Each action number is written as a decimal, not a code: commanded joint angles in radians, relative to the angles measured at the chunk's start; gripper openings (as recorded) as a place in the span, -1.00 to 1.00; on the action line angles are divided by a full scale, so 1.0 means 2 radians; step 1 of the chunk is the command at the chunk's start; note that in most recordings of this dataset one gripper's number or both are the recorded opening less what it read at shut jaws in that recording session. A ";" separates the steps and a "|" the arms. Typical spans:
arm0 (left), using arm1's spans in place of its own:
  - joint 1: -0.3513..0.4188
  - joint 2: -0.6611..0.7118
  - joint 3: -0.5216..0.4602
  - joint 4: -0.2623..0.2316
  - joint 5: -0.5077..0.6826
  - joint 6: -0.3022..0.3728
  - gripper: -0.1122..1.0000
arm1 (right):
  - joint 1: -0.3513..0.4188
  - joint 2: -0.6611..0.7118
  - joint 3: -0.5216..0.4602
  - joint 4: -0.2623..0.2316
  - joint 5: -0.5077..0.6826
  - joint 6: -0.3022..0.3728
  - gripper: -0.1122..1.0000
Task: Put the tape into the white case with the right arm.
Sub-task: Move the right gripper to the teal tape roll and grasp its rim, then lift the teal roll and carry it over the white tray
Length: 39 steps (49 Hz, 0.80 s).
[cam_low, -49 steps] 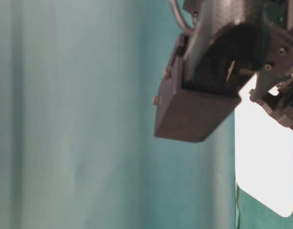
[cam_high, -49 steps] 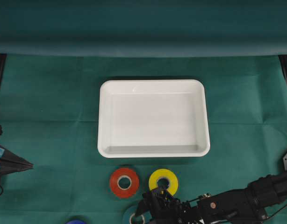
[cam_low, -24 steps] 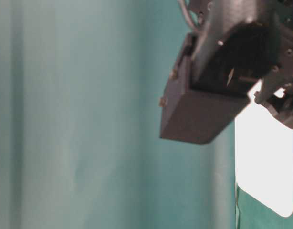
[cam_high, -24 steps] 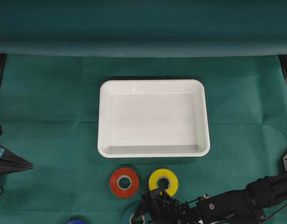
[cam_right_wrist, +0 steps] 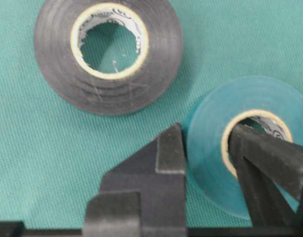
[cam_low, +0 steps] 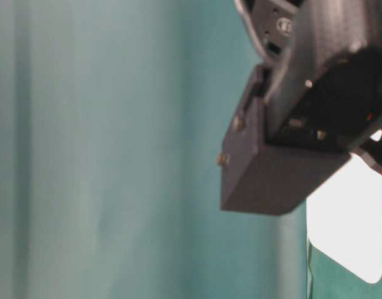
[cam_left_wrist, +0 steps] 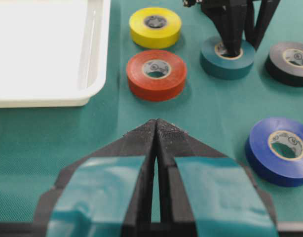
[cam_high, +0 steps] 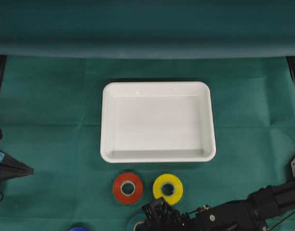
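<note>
Two black fingers of the right gripper (cam_right_wrist: 203, 148) clamp the wall of the teal tape (cam_right_wrist: 240, 143), one inside its core, beside a black roll (cam_right_wrist: 108, 54), well short of the white case (cam_high: 157, 121); left gripper (cam_left_wrist: 156, 129) closed.

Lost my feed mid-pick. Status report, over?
Right claw shut on teal tape, one finger through its core. Left claw shut, idle. White case empty. Black tape alongside, apart.

Even soft lighting overhead; white case (cam_high: 158, 121) overexposed in table-level view, arm housing (cam_low: 284, 168) blurred close-up.
</note>
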 commanded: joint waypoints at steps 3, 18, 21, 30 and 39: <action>0.002 0.004 -0.005 0.001 -0.004 -0.001 -0.80 | -0.002 -0.012 -0.009 -0.001 0.002 -0.001 -0.77; 0.002 0.004 -0.006 0.001 -0.003 -0.001 -0.80 | -0.002 -0.055 -0.012 -0.001 0.004 0.002 -0.77; 0.002 0.004 -0.006 0.001 -0.004 -0.001 -0.80 | -0.002 -0.064 -0.013 -0.001 0.008 0.002 -0.77; 0.002 0.004 -0.006 0.001 -0.003 -0.001 -0.80 | -0.002 -0.075 -0.021 -0.001 0.026 0.002 -0.77; 0.002 0.004 -0.005 0.000 -0.004 -0.001 -0.80 | -0.009 -0.076 -0.022 -0.001 0.028 0.002 -0.77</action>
